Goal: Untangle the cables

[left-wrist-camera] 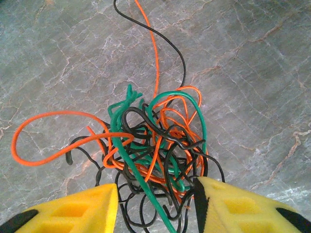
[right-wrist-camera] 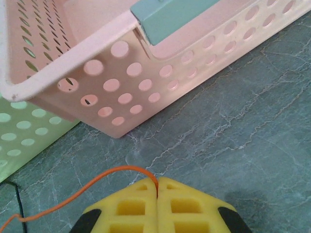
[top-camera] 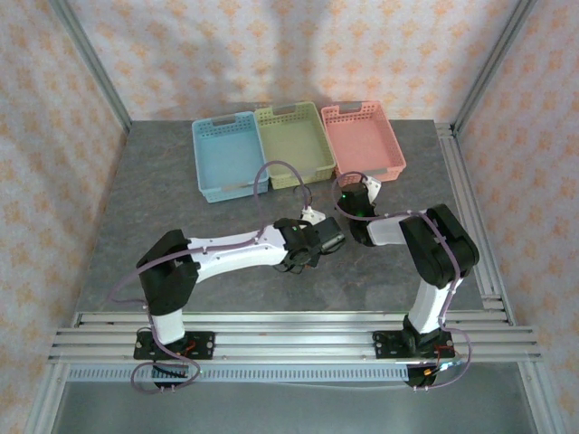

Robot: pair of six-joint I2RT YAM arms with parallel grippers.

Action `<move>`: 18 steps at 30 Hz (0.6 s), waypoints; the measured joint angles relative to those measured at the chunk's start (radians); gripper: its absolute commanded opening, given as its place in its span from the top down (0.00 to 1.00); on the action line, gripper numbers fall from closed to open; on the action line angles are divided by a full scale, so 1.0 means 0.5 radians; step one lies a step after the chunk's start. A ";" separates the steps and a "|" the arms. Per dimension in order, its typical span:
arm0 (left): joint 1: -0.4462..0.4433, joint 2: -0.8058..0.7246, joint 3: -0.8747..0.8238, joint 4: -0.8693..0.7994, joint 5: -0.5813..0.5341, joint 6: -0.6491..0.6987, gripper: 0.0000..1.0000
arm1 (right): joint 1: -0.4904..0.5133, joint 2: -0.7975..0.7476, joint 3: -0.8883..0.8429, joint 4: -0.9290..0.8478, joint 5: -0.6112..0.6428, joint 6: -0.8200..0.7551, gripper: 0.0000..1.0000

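The cables are a fist-sized knot of black, orange and green wire on the grey table, with an orange loop spread to the left. One orange strand and one black strand run off the top of the left wrist view. My left gripper is open, and its yellow fingers straddle the knot's near edge, with wires lying between them. My right gripper is shut on a single orange cable, which arcs away to the left. From above, the left gripper covers the knot and the right gripper sits just beyond it.
Three perforated baskets stand in a row at the back: blue, green and pink. The pink basket's corner lies close ahead of the right gripper, with the green basket to its left. A black wire end shows at the lower left.
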 measured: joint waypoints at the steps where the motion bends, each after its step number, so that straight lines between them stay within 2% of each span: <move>1: 0.000 0.014 0.005 -0.003 -0.002 -0.001 0.59 | 0.000 0.003 0.000 0.001 -0.004 0.000 1.00; 6: 0.005 0.065 0.008 -0.005 -0.008 0.000 0.63 | 0.000 0.007 0.001 0.001 -0.021 0.000 1.00; 18: 0.038 0.068 -0.001 0.011 -0.047 -0.033 0.93 | 0.000 0.011 0.021 0.001 -0.051 0.000 1.00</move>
